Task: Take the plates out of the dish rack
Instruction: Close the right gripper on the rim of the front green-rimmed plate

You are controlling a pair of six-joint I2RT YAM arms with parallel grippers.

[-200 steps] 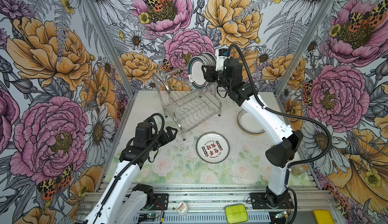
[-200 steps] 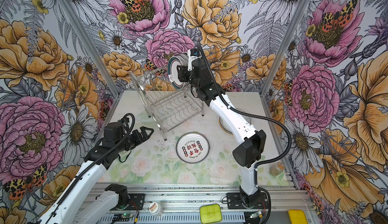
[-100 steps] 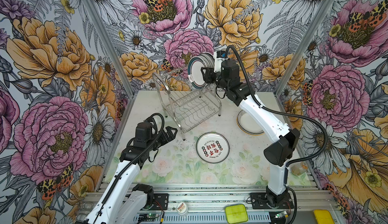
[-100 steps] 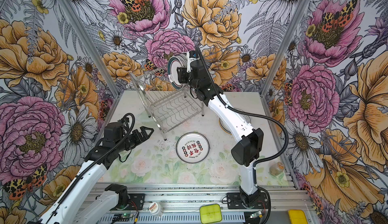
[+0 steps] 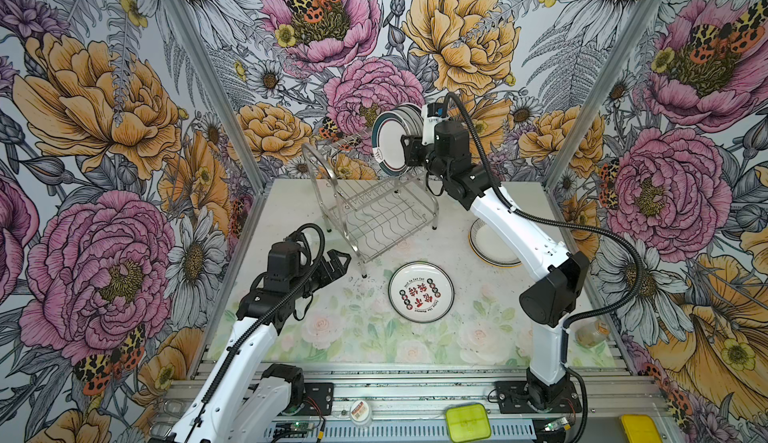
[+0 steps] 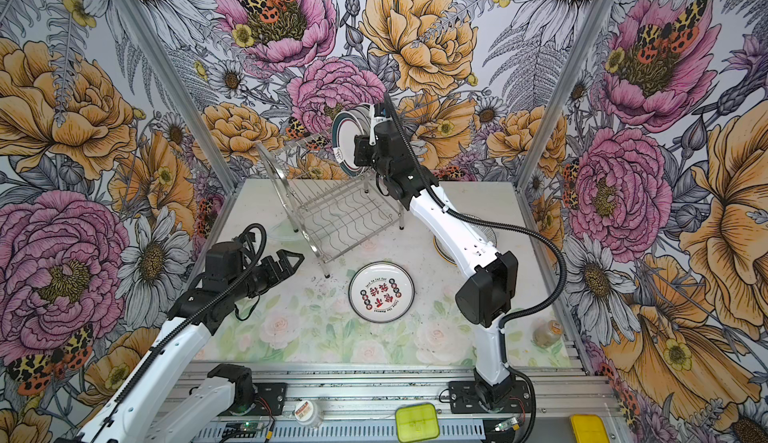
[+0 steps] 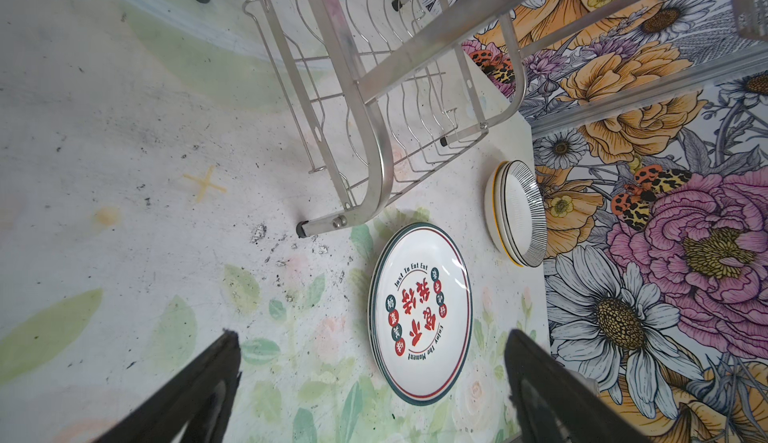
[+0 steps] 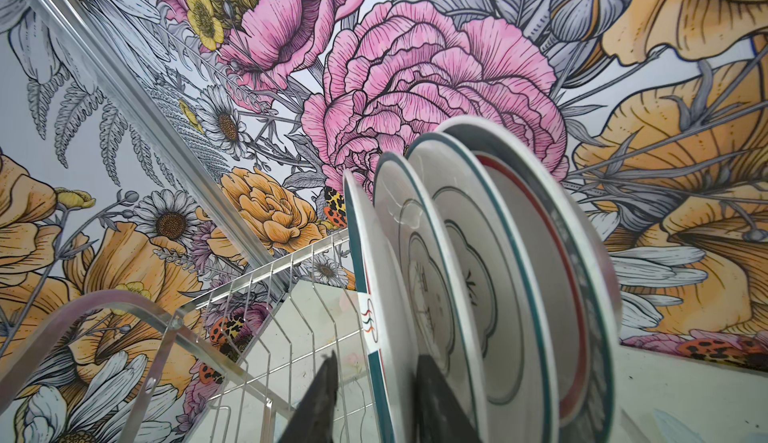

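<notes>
Roughly half the unloading looks done, judging by what lies where. Out on the counter (image 5: 353,328) a red-lettered plate (image 5: 420,292) lies face up just in front of the dish rack (image 5: 374,212). Near it, towards the right arm's side, sits a striped-rim stack (image 7: 517,212) of what look like three plates, partly hidden under the right arm in both top views. Inside the rack, the wavy lower shelf (image 5: 386,223) is bare and most slots of the upper tier hold nothing. What is left is a tight group of upright plates (image 5: 392,144) at the far end of the upper tier. The right wrist view shows four or perhaps five of them, rims close together.

The right fingers (image 5: 410,152) are at that group, partly apart and set either side of the front plate (image 8: 363,254), low on its rim. A thin gap shows between one finger and the plate, so I judge the grip not yet made. The left fingers (image 5: 334,263) hover spread wide and hold nothing, over the counter beside the rack's near foot, well apart from the plates in the rack. Several more trips seem due before the rack is cleared
</notes>
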